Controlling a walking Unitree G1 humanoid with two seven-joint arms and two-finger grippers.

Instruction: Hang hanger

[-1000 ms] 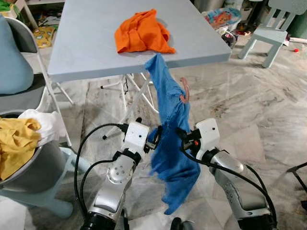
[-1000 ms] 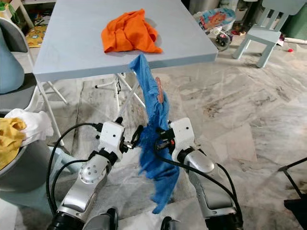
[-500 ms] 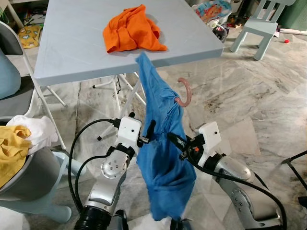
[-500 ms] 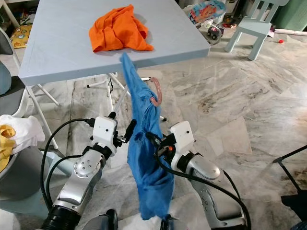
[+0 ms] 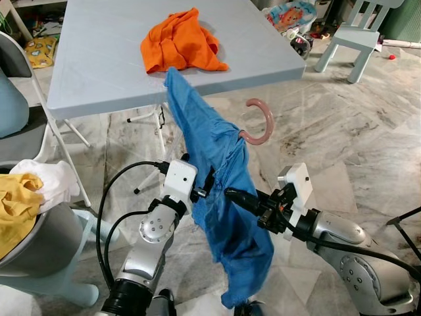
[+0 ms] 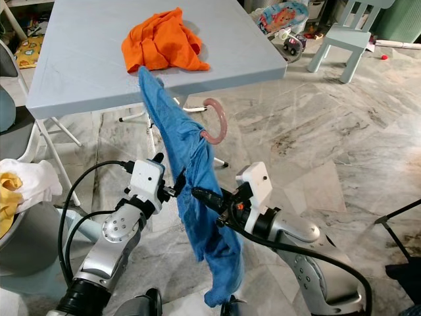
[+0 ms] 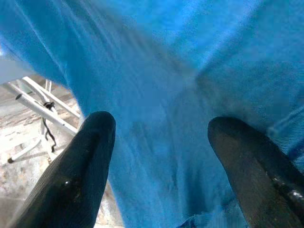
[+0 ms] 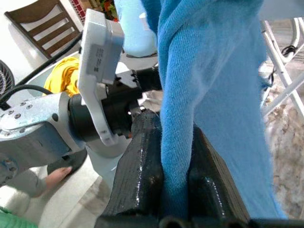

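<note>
While my right gripper (image 6: 200, 193) pinches the limp blue garment (image 5: 220, 178) below its pink hanger hook (image 5: 260, 123), my left gripper (image 7: 159, 156), jaws apart, flanks it; I judge the stiff hook the surer hold.

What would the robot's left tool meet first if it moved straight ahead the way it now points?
Most likely the blue garment: the open left tool faces it directly, its fingers either side; depth unclear.

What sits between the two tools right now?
The blue garment on its pink hanger hangs between the left tool and the right tool, as the eye views show; the right tool pinches a fold.
</note>
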